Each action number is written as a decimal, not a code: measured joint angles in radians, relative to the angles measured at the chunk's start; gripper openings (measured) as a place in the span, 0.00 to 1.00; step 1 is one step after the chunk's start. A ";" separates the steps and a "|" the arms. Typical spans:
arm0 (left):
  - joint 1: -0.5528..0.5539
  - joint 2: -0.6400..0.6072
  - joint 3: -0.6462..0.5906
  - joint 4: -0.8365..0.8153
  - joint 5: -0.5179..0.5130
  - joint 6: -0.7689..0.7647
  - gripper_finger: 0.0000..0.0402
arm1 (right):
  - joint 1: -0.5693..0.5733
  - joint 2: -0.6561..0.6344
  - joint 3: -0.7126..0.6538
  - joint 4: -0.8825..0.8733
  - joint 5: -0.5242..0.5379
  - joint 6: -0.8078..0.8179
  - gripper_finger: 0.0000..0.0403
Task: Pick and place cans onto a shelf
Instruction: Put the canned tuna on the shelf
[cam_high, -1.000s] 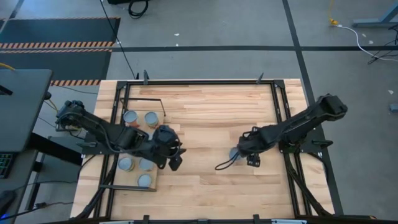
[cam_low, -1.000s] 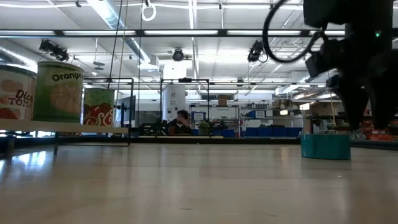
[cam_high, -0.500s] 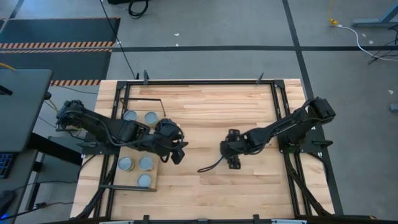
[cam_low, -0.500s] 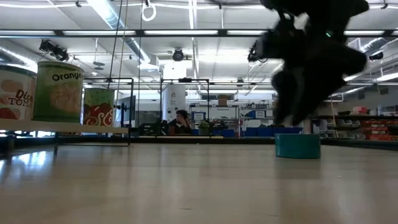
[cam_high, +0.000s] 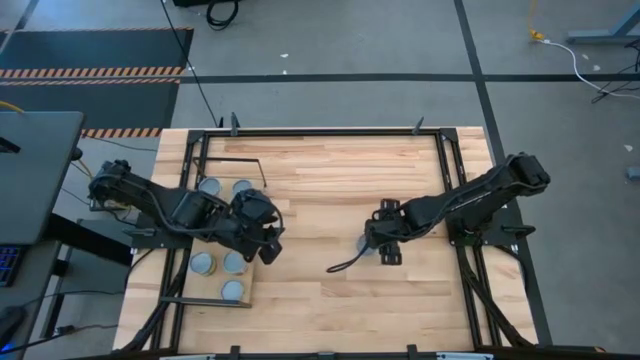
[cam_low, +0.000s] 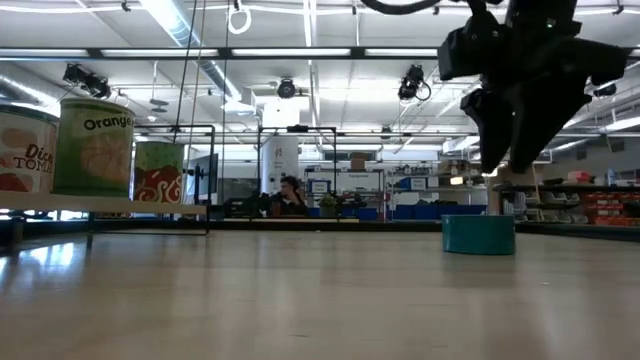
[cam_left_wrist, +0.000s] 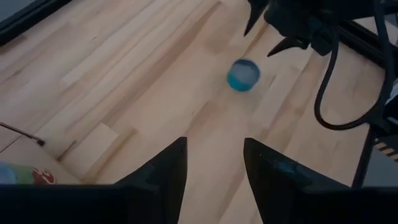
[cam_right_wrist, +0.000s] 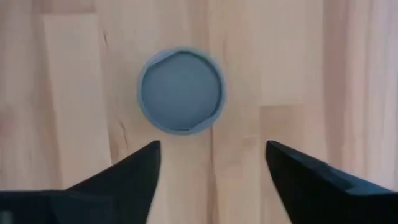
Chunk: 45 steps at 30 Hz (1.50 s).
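My right gripper (cam_right_wrist: 211, 180) hangs above a short teal tin with a blue-grey round top (cam_right_wrist: 181, 91), fingers spread wide and clear of it — the tin stands alone on the butcher-block tabletop (cam_high: 330, 180), right of centre. In the low view it sits upright below the gripper (cam_low: 515, 140). My left gripper (cam_left_wrist: 211, 171) hovers by the edge of the pale plywood shelf with its thin black frame (cam_high: 250, 290), fingers apart, holding nothing. Five more blue-topped tins (cam_high: 203, 263) stand on that shelf, on the table's left side.
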<state>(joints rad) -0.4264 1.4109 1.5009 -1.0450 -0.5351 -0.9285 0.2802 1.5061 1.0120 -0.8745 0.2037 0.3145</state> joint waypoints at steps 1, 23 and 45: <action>-0.006 0.000 0.000 -0.005 -0.004 -0.003 0.41 | 0.000 0.001 -0.008 0.004 -0.015 0.000 0.69; -0.173 0.002 -0.003 -0.031 -0.053 -0.211 0.42 | -0.040 0.079 -0.199 0.543 -0.070 -0.062 0.05; -0.064 -0.021 0.004 -0.048 -0.001 0.150 0.79 | -0.064 0.165 -0.263 0.865 -0.016 0.142 0.02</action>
<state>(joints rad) -0.4906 1.3899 1.5045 -1.0934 -0.5358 -0.7782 0.2161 1.6706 0.7494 -0.0095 0.1872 0.4566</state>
